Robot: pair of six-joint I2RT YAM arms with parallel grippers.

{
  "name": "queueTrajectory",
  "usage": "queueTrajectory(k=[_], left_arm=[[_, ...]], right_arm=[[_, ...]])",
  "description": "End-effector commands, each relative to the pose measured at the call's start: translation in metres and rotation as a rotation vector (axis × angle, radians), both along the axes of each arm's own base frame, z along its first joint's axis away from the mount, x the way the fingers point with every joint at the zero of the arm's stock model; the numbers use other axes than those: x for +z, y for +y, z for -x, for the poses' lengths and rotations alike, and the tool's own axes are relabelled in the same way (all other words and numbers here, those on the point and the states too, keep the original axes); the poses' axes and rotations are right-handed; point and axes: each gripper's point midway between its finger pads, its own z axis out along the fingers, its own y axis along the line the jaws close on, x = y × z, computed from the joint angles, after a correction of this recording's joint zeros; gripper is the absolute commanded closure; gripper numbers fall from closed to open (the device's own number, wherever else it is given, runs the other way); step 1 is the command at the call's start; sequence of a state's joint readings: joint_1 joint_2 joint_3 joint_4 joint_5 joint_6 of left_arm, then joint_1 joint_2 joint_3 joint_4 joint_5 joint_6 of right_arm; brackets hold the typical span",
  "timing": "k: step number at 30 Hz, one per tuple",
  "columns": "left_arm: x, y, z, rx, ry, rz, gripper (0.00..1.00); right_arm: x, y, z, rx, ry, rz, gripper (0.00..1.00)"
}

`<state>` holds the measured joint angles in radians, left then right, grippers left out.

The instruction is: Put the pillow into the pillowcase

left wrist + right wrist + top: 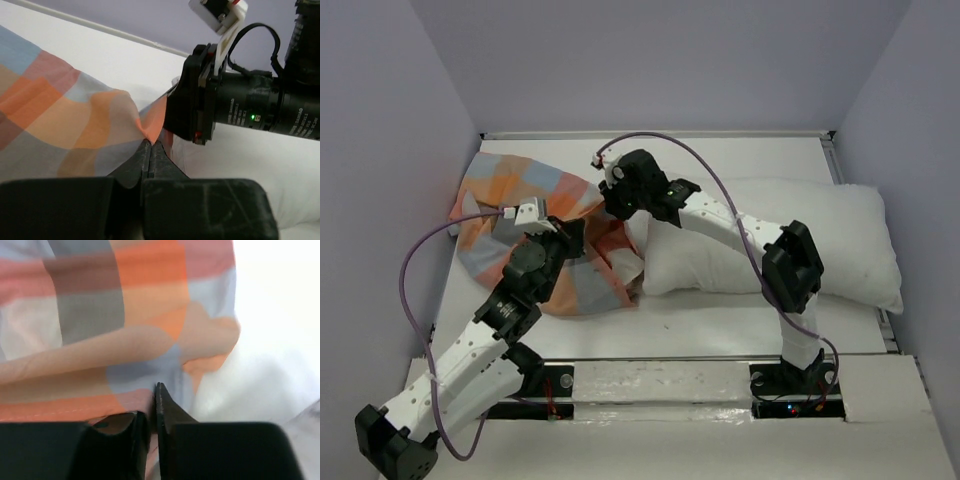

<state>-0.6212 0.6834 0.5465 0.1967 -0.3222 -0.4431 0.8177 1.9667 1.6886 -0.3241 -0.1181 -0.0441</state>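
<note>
Top external cam: I see the pillowcase (495,190) crumpled on the left half of the table (720,325), checks of orange, lt blue, grey and peach, with its right-hand edge bunched up near frame centre. The pillow (850,230) lies lengthwise across the right half, plain white and puffy. Its left end touches that bunched edge. Most of it is plainly outside the fabric; whether the tip is tucked in I can't tell from this angle.

The left arm (480,340) runs up from the lower-left corner and lies over the pillowcase, with the left gripper (570,235) at the bunched edge. The right arm (720,220) reaches from the lower right across the pillow to the upper middle, and the right gripper (615,207) comes down on the same edge just above and right of the left one. The two are v. close, nearly touching.

Left wrist cam: both fingers (162,160) are pressed together on a peak of orange cloth, so this gripper is clamped on the pillowcase. The fabric rises tented from the lower left to the pinch. The black wrist of the right arm fills the upper right, green LED lit, white pillow beneath it.

Right wrist cam: fingertips (165,407) are closed to a thin slit at bottom centre with checked cloth at and betw. them, so I read it as clenched on the pillowcase too. Checked fabric fills the left and top, bare white table the right side.
</note>
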Motion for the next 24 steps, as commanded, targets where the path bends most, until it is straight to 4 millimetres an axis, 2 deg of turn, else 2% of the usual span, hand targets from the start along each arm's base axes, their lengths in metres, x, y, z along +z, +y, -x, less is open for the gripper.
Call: queueTrajectory(k=[1,2,4,5,8,9,10,11,12,14,15,16,20,24], left_arm=[[0.054,0.046,0.012,0.183,-0.086,0.076,1.0],[0.066,0.054,0.016,0.208,-0.106,0.091,1.0],[0.08,0.061,0.023,0.212,-0.132,0.09,1.0],[0.092,0.061,0.026,0.202,-0.149,0.096,1.0],[0.094,0.057,0.029,0.171,-0.13,0.06,1.0],[0.085,0.054,0.029,0.153,-0.101,0.033,1.0],[0.077,0.053,0.029,0.151,-0.078,0.021,1.0],[0.064,0.053,0.028,0.154,-0.047,0.006,1.0],[0.052,0.054,0.028,0.157,-0.02,-0.004,1.0],[0.022,0.053,0.027,0.169,0.038,-0.015,1.0],[0.014,0.053,0.028,0.175,0.061,-0.013,1.0],[0.01,0.051,0.027,0.169,0.073,-0.011,1.0],[-0.015,0.04,0.025,0.128,0.138,-0.023,1.0],[-0.035,0.029,0.019,0.101,0.199,-0.059,1.0]], right_arm=[[0.097,0.033,-0.035,0.011,-0.201,-0.154,0.94],[0.139,0.039,-0.042,0.014,-0.267,-0.215,0.98],[0.159,0.048,-0.046,0.029,-0.296,-0.248,1.0],[0.19,0.049,-0.046,0.035,-0.348,-0.292,1.0],[0.224,0.041,-0.042,0.033,-0.415,-0.33,1.0],[0.214,0.038,-0.043,0.033,-0.425,-0.293,1.0],[0.211,0.034,-0.045,0.024,-0.442,-0.28,1.0],[0.215,0.021,-0.047,-0.015,-0.478,-0.251,1.0],[0.183,0.017,-0.05,-0.028,-0.448,-0.189,1.0],[0.169,0.008,-0.056,-0.071,-0.468,-0.15,1.0],[0.169,-0.001,-0.058,-0.105,-0.488,-0.127,1.0],[0.153,-0.005,-0.06,-0.115,-0.485,-0.1,1.0],[0.15,-0.015,-0.058,-0.123,-0.522,-0.068,1.0],[0.148,-0.031,-0.066,-0.189,-0.57,-0.019,1.0]])
